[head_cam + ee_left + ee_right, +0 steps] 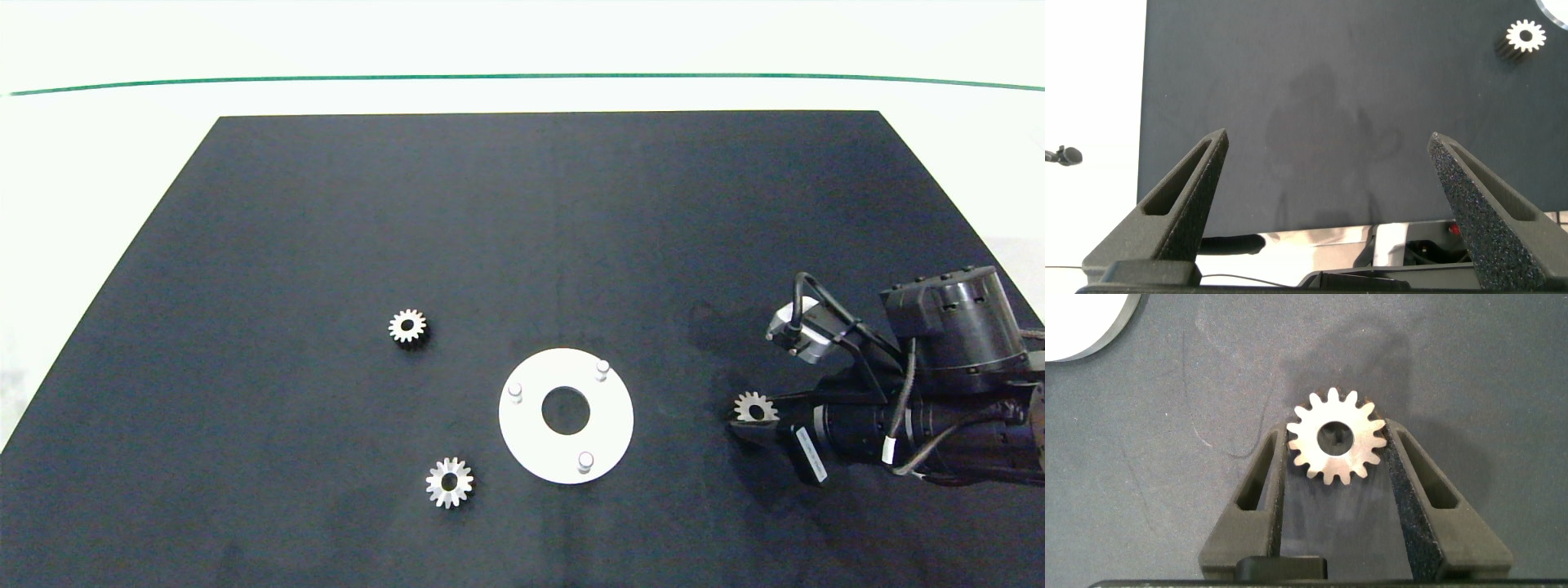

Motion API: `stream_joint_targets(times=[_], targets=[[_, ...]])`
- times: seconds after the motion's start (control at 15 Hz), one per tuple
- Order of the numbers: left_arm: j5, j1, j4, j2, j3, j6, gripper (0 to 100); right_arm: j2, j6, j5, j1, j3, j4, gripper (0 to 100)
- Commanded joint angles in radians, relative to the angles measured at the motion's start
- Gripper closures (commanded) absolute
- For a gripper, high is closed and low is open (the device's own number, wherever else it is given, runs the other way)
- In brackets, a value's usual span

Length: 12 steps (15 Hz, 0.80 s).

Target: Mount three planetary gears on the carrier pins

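Three gears, none on a pin yet. One gear [1337, 443] sits flat between the right gripper [1337, 461] fingers [1276, 469], teeth against both pads, bore facing up (clamped, by the look of the contact on each side). Lies right of the white disc [522, 445] on the dark surface [522, 229], near but apart from its rim. From those fingers, straight across toward the disc: the three pins [602, 368] stand upright in a triangle around the centre hole, and the closest two are on the side facing the gripper. Bore axis already vertical, matching the pins, so probably just a lift, a short carry and a drop with the hole lined up. Risk of the bore catching a pin top if slightly off centre.

Two other gears [407, 327] rest beyond the disc, far from these fingers and closer to the left side. Left gripper [1327, 175] hangs spread wide over bare cloth, holding nothing, one loose gear [1525, 36] well ahead of it.
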State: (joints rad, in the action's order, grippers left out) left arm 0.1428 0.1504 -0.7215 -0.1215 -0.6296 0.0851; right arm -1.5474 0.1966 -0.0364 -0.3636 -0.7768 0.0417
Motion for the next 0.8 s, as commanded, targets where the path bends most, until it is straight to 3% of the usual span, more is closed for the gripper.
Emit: stream_joint_targets(times=[0.07,0.4,0.6,0.8], targets=[[0.001,0.0,-0.004,0.0,0.001,0.001,0,0.001,0.001,0.0,0.0,0.001,-0.002,87],[0.001,0.0,-0.004,-0.001,0.001,0.004,0,0.02,0.001,0.001,0.0,0.016,-0.011,96],[0.001,0.0,-0.003,-0.003,0.001,0.005,0,0.087,0.01,0.003,-0.003,0.004,-0.017,96],[0.0,0.0,-0.003,-0.006,0.002,0.013,0,0.198,0.058,0.055,-0.058,-0.044,-0.109,96]])
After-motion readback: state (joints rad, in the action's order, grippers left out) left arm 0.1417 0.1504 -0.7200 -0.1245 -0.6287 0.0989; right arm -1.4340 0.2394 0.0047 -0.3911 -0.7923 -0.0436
